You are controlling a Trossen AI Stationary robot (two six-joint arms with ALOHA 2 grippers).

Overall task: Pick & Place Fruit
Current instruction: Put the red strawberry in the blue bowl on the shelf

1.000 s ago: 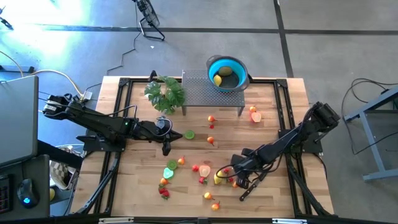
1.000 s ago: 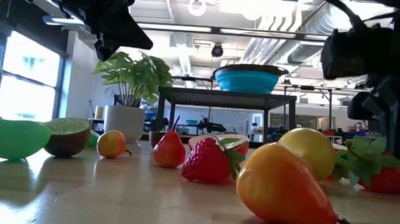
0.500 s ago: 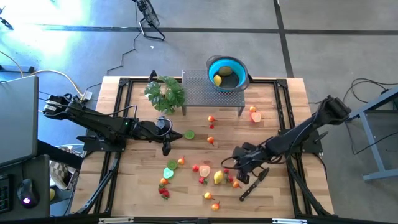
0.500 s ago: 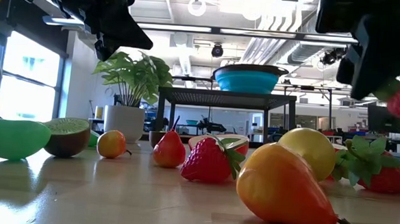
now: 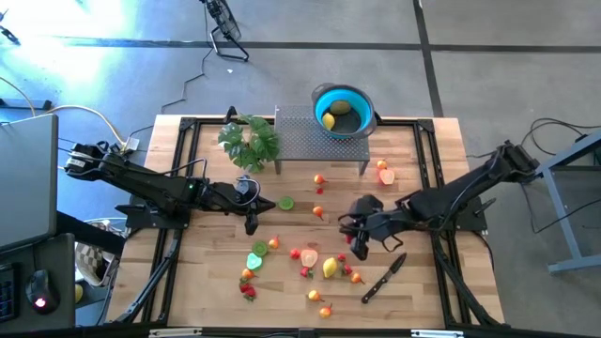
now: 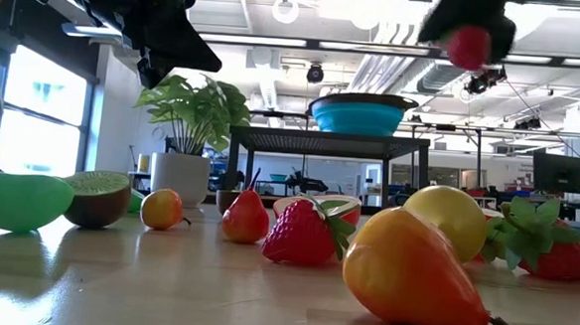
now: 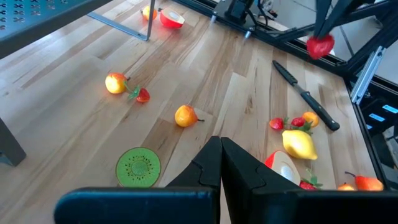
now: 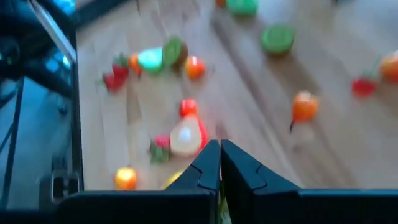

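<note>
My right pincer (image 5: pixel 361 246) pinches a small red toy strawberry (image 6: pixel 468 46), lifted off the wooden surface (image 5: pixel 413 160) for carrying; left pincer (image 5: pixel 251 222) rests closed.

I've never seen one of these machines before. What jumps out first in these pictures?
Probably the scatter of bright toy fruits across the near half of the wooden table, with a black-handled knife beside them. The right pincer hangs above that scatter, shut on a red strawberry. At the far edge, a blue bowl sits on a metal rack with fruit already in it.
</note>
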